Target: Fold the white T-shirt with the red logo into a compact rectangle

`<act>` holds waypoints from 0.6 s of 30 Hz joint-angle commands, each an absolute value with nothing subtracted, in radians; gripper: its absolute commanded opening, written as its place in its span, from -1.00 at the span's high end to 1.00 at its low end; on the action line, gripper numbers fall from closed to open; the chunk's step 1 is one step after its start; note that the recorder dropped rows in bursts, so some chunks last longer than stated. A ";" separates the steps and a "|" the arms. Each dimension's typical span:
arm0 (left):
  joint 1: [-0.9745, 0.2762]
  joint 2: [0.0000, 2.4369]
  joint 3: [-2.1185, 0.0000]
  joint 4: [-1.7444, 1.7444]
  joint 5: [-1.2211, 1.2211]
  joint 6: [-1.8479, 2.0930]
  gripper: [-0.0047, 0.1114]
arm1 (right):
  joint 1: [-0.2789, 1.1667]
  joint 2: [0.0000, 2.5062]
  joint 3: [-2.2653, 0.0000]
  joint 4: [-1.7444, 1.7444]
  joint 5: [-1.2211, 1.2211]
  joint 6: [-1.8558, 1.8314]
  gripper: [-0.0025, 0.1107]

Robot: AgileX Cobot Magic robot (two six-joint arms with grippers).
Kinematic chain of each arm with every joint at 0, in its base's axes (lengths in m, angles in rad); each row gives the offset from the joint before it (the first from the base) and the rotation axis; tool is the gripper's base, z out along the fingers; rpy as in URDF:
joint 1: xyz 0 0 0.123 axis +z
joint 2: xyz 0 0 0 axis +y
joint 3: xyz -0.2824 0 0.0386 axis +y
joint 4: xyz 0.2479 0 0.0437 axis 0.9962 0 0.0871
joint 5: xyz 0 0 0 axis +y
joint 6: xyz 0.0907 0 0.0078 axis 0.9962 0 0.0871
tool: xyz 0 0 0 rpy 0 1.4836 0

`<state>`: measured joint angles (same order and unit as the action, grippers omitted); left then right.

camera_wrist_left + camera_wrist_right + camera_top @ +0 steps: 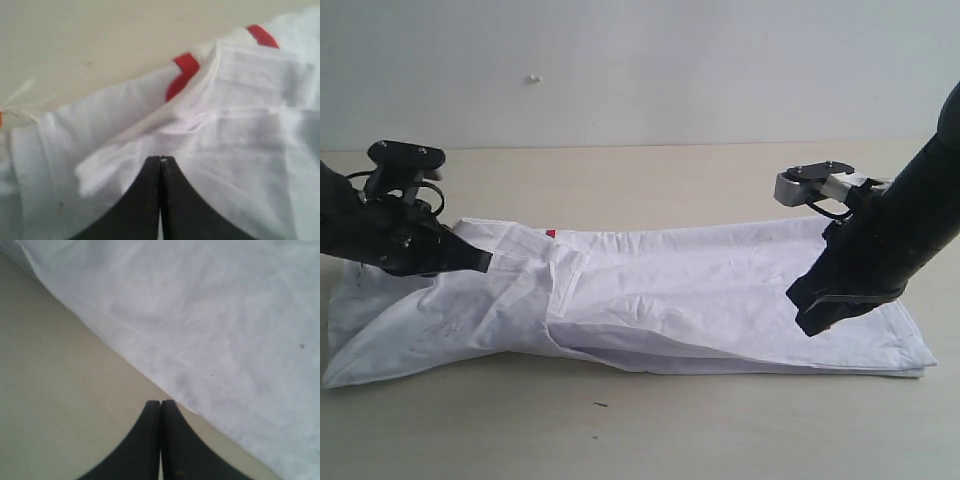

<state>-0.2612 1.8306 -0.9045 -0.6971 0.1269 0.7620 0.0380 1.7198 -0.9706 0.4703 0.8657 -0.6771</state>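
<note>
The white T-shirt (700,290) lies on the tan table (640,430) as a long, narrow band that runs from under the left gripper (480,262) across to under the right gripper (817,318). Its sides look turned in over the middle, so the lengthwise folding appears done. The left gripper's jaws are pressed together, their tips held several centimetres above the cloth, and I see no fabric caught between them. Just ahead of those tips lies a folded-in flap (150,145) with a hemmed edge, and beyond it only slivers of the red logo (185,65) peek out from under the overlapping layers. The right gripper's jaws are likewise together and empty. Its tips hover over bare table just off the shirt's edge, with the smooth white cloth spreading out ahead of them. The end of the band behind the left gripper flares wider and is creased, while the end near the right gripper lies flatter and squarer. As I judge it, the task is roughly half done: the band needs folding across its length, probably more than once, to make a compact rectangle.
</note>
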 commanded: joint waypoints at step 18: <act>-0.157 1.787 -0.911 -0.665 0.110 0.754 0.06 | 0.035 1.710 -0.965 -0.030 0.719 -0.148 0.96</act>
<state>-0.1889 1.8049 -0.9066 -0.6651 0.0657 0.7647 0.0380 1.7198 -0.9706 0.0000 0.7114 -0.1673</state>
